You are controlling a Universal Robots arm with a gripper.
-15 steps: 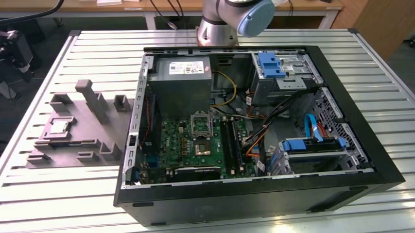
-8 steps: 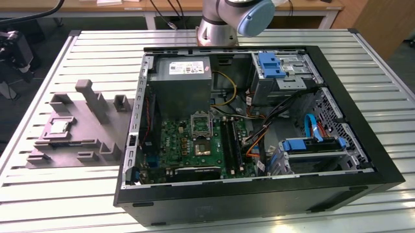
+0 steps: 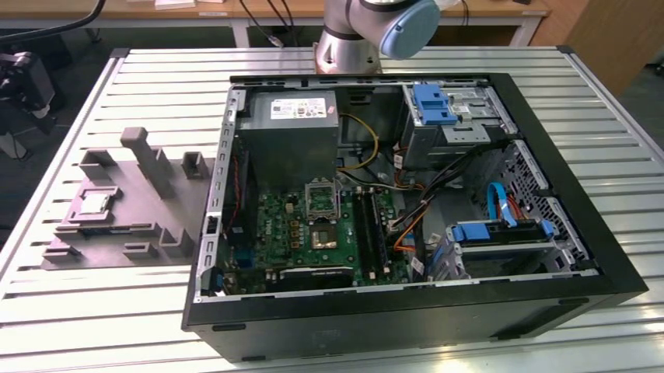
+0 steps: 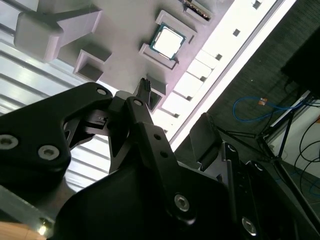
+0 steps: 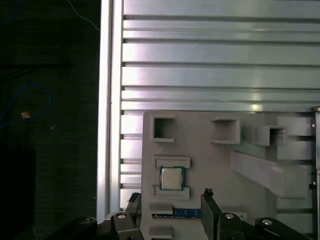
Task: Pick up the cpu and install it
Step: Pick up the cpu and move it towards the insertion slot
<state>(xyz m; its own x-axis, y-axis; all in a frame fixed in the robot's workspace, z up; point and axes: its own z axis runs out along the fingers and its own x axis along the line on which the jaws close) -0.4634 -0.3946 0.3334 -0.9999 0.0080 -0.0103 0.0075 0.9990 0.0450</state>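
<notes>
The cpu (image 3: 96, 203) sits in the tray (image 3: 135, 208) at the exterior view's left; the gripper (image 5: 170, 194) hangs above, spread, empty.

Small silvery square cpu (image 5: 171, 178) near grey plastic tray's (image 5: 200, 135) edge is open from above. Low grey ridges (image 5: 172, 162) flank two sides. Tall grey upright block (image 5: 265, 172) stands towards the tray's middle.

A tray (image 3: 114, 233) is laid on a slatted table (image 3: 104, 311). The cpu (image 3: 93, 203) is seated in a recess of the tray. A computer case (image 3: 415, 315) is placed just beside the tray, on the exterior view's right. The arm's base (image 3: 347, 48) is mounted farther back than the tray, behind the case.
</notes>
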